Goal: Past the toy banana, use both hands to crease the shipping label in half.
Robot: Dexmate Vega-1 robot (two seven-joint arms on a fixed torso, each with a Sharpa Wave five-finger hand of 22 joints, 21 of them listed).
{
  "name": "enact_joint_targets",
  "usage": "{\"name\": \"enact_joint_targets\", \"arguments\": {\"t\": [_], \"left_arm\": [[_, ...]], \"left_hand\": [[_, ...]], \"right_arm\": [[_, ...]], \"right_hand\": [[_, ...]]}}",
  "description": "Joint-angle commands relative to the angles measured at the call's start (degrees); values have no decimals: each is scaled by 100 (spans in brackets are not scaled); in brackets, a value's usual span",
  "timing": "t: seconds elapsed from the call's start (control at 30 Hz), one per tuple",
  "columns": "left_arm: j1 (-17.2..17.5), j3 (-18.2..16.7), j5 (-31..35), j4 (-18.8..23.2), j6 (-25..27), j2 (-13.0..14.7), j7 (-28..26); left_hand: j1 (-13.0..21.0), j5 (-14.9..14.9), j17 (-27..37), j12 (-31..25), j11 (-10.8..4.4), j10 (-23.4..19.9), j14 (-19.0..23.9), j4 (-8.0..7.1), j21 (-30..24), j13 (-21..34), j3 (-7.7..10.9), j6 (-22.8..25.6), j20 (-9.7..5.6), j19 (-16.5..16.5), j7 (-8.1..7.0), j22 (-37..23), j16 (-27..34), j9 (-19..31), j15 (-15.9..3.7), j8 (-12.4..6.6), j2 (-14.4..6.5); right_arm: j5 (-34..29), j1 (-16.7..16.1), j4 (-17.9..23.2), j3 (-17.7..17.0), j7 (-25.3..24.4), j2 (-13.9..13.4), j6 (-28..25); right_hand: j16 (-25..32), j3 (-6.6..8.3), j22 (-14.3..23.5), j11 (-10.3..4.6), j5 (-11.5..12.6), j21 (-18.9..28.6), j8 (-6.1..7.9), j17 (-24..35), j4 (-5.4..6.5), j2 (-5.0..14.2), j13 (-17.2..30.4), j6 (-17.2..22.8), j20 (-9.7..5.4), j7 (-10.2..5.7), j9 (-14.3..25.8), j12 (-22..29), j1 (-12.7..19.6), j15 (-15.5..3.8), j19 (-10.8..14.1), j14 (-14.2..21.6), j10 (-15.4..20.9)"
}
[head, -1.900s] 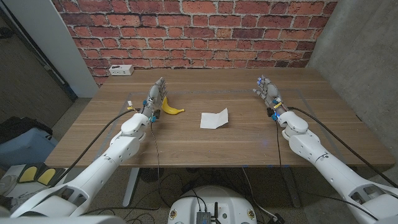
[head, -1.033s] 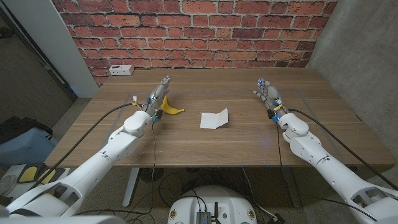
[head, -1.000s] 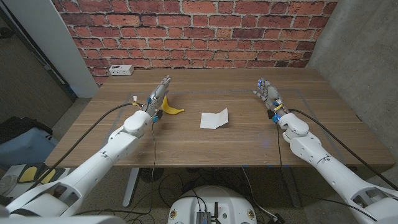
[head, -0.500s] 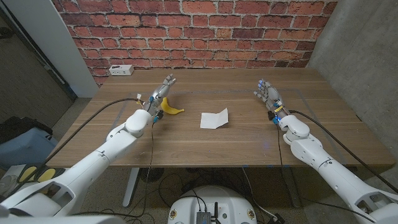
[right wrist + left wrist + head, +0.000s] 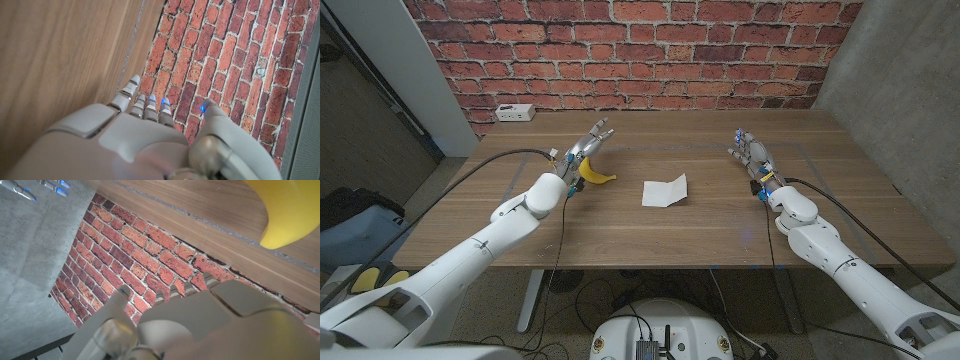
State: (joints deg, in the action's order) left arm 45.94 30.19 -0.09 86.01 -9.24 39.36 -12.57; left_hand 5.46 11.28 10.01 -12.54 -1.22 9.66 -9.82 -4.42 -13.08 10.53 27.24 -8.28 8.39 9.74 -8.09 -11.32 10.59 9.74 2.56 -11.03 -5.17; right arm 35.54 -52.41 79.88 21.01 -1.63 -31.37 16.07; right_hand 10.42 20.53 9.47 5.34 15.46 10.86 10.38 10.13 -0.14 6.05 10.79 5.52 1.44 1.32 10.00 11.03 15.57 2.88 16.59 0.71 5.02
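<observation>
A white shipping label (image 5: 665,190) lies on the wooden table (image 5: 720,230) near its middle, one corner slightly lifted. A yellow toy banana (image 5: 597,175) lies to its left; the banana's tip (image 5: 292,217) shows close up in the left wrist view. My left hand (image 5: 583,152) hovers just above and behind the banana, fingers spread and reaching toward the far side, holding nothing. My right hand (image 5: 751,152) stands at the right of the table, well away from the label, fingers apart and empty. The palm side of that right hand (image 5: 135,135) shows in the right wrist view.
A white power strip (image 5: 514,113) sits at the table's far left corner against the brick wall (image 5: 640,50). Black cables trail from both arms over the table's near edge.
My left hand has moved forward and to the right, from beside the banana to above its far end, with the hand turning. The right hand has barely moved. Label and banana lie as before.
</observation>
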Motion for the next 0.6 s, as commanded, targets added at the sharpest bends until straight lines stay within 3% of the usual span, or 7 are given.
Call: {"name": "enact_joint_targets", "arguments": {"t": [0.03, 0.6], "left_arm": [[-109, 229, 689, 305, 155, 174, -45], [-92, 376, 1326, 619, 232, 339, 35]], "left_hand": [[63, -15, 11, -37, -31, 134, -407, 53, 9, 21, 23, 22, 17, 235, 9, -31, 6, 26, 26, -11, -9], [84, -17, 10, -18, -44, 134, -396, 70, 8, 22, 35, 67, 16, 241, 13, -32, 3, 27, 6, -2, -22]], "right_arm": [[-82, -39, 31, 11, -92, -16, -16], [-272, -134, 195, 50, -247, -58, 25]], "right_hand": [[45, 26, 31, 29, -14, 24, 31, 7, -47, -5, 11, 27, 17, -46, 31, 27, 80, 31, 3, 22, 2], [43, 37, 32, 50, -41, 22, 29, 17, -82, 0, 12, 19, 19, -57, 32, 26, 105, 27, 3, 21, 2]]}}
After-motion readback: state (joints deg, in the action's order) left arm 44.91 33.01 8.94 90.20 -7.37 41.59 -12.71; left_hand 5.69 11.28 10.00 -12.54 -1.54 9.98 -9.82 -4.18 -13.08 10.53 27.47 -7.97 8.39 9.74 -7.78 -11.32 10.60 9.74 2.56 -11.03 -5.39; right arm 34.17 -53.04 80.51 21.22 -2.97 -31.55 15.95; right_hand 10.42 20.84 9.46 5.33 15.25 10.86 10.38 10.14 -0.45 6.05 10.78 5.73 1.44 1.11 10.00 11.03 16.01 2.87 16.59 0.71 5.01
